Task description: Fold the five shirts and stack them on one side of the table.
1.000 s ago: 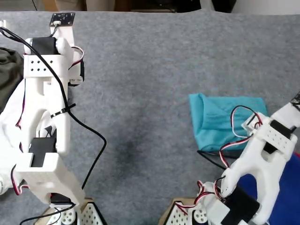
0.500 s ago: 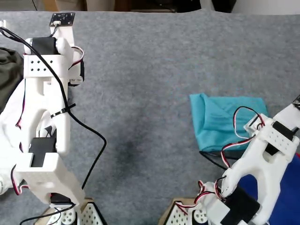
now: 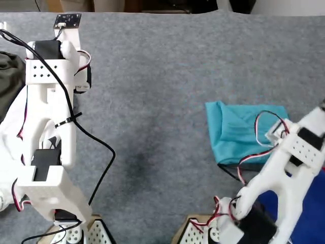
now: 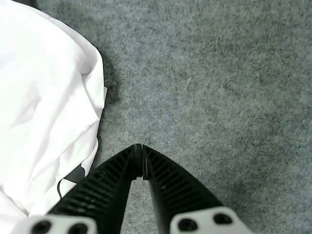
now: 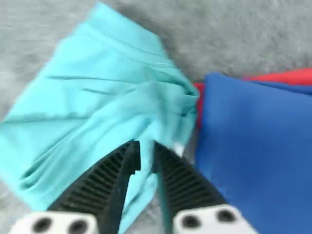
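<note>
Looking from above, you see the teal shirt [image 3: 238,129] folded on the table [image 3: 167,76]. Left wrist: left gripper [image 4: 141,163], fingers together, empty, beside the white shirt [image 4: 44,97]. Right wrist: right gripper [image 5: 144,148], fingers barely apart over the teal shirt (pinching one layer could unfold it).

Over my high view the table cover [image 3: 167,76] is mottled grey, with a plain turquoise shirt [image 3: 236,132] at four o'clock and a dark olive shirt [image 3: 9,71] at nine o'clock. I also see a white shirt [image 4: 44,97] with a black print, a solid royal-blue shirt [image 5: 253,146] and a red shirt [image 5: 292,77] at its edge. The left gripper [image 4: 141,153] and right gripper [image 5: 144,147] are black and ribbed.
</note>
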You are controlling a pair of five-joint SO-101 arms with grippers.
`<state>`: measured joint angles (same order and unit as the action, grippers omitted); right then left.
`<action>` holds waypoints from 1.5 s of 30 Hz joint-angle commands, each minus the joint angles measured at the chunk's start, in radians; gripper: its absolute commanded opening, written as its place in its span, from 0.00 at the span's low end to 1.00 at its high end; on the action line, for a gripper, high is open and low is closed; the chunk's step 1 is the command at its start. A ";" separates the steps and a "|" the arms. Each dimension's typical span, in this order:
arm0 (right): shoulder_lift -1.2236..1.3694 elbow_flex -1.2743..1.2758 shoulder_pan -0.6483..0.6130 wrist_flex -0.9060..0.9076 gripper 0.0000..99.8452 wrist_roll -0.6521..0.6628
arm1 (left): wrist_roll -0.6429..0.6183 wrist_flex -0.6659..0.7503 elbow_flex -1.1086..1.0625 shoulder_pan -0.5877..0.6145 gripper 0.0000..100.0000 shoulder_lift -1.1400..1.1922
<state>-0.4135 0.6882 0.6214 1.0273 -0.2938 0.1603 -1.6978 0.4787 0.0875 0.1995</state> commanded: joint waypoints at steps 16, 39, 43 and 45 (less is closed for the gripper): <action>0.414 -0.478 -0.478 0.324 0.02 -0.055 | 0.000 0.008 0.003 -0.046 0.02 -0.059; 0.914 -1.026 -0.321 0.459 0.02 -0.064 | 0.011 0.012 0.012 -0.028 0.02 -0.051; 0.906 -1.109 -0.349 0.663 0.01 -0.061 | 0.011 0.012 0.005 -0.029 0.02 -0.051; 0.880 -1.113 -0.357 0.723 0.00 -0.061 | 0.011 0.012 0.005 -0.029 0.02 -0.051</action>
<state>0.5071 -0.3675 0.2808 1.6594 -0.3629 0.1603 -1.6978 0.4787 0.0506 0.1995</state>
